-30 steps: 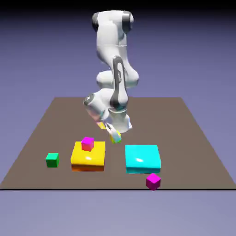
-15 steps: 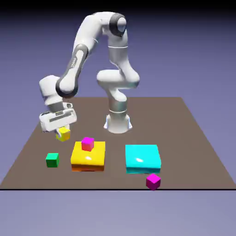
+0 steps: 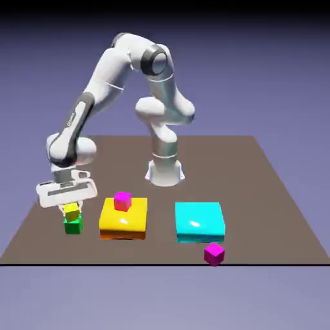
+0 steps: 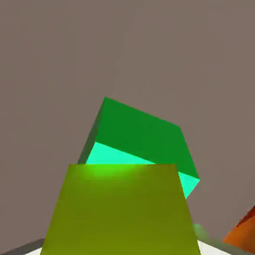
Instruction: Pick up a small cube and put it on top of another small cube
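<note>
Between the fingers (image 3: 72, 209), from where I'm watching, sits the yellow-green cube (image 3: 71, 211), on top of the dark green cube (image 3: 73, 226) and twisted a bit relative to it. I've got the fingers closed on it, one against either side, above the worktop (image 3: 167, 251).

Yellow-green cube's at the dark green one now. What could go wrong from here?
The yellow-green cube looks twisted and off-centre against the green cube, so it might tip or slide once unsupported.

The gripper hasn't let go yet; its fingers are right beside the upper cube, so an uneven retreat could drag it off.
</note>
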